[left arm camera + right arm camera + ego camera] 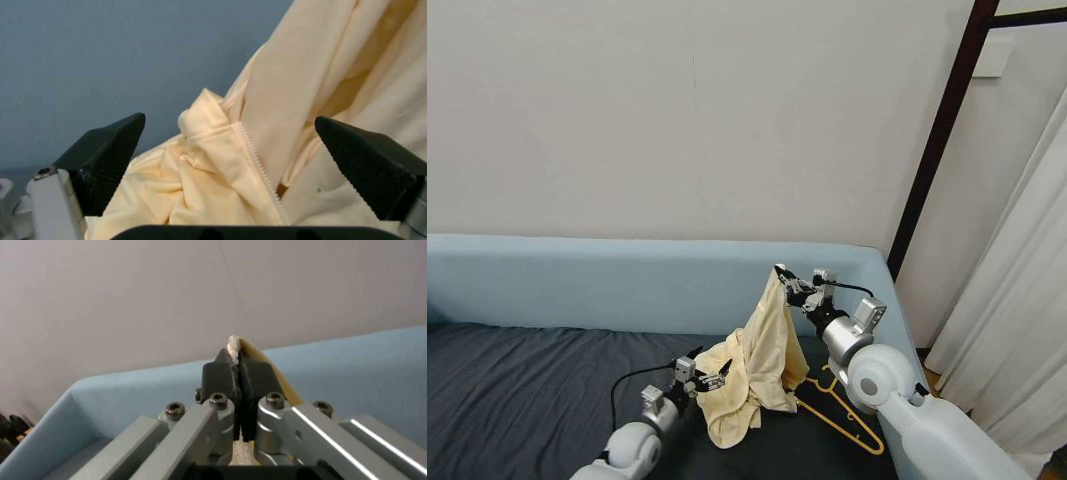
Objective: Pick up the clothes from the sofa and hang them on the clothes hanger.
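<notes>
A pale yellow zip-up garment (762, 365) hangs in a drape over the dark sofa seat (517, 390). My right gripper (782, 273) is shut on its top edge and holds it up in front of the light blue backrest (577, 280). In the right wrist view the pinched cloth (233, 344) pokes out above the closed fingertips (220, 374). My left gripper (708, 366) is open at the garment's lower left fold. In the left wrist view the zipper seam (257, 160) lies between its spread fingers (107, 150). An orange clothes hanger (847, 415) lies on the seat under the right arm.
A dark wooden post (937, 140) rises behind the sofa's right end. White curtains (1017, 310) hang at the far right. A plain white wall (677, 110) stands behind the sofa.
</notes>
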Available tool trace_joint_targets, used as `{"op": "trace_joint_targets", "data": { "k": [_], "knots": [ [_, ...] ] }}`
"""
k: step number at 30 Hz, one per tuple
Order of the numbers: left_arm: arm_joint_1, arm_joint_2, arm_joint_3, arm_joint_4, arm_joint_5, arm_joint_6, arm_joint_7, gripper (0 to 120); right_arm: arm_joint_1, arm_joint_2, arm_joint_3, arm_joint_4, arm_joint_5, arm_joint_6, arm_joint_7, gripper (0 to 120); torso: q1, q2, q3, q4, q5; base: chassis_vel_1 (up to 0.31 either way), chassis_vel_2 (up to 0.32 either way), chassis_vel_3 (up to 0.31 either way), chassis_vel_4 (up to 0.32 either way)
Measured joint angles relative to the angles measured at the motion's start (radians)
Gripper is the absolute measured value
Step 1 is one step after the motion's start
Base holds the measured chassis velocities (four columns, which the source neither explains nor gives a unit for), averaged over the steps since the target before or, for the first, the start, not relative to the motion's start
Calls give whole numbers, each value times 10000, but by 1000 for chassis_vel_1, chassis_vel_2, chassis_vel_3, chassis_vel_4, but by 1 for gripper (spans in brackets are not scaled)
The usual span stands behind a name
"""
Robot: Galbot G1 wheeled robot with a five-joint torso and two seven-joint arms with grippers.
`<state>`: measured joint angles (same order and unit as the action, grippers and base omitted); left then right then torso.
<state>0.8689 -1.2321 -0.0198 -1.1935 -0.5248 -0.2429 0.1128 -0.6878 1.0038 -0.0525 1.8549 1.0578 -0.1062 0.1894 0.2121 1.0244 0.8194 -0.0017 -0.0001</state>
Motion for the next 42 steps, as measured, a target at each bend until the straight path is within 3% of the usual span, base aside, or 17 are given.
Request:
{"op": "trace_joint_targets", "data": {
  "k": [7,17,24,33,42],
  "knots": [
    [-469,-732,-39,951,527,55,-816,100,73,37,-95,-11,-32,4,-57,0,0,0,-1,3,3,0,0,0,0],
    [-1065,-1404,97,1928,845,95,-802,100,166,107,-364,-98,-82,-2,-65,0,0,0,-1,2,1,0,0,0,0],
    [-1326,-1720,246,2132,1045,347,-1094,98,147,114,-393,-97,-83,-2,-67,0,0,1,-1,1,1,0,0,0,0],
    [-1415,-1613,254,2271,1005,374,-1098,100,120,151,-367,-85,-121,-7,-67,0,-1,1,-1,4,1,0,0,0,0],
    [-1437,-2049,181,2602,1045,330,-1172,99,36,70,-331,-2,-100,5,-97,0,-1,1,-1,0,0,0,0,0,0]
  ]
}}
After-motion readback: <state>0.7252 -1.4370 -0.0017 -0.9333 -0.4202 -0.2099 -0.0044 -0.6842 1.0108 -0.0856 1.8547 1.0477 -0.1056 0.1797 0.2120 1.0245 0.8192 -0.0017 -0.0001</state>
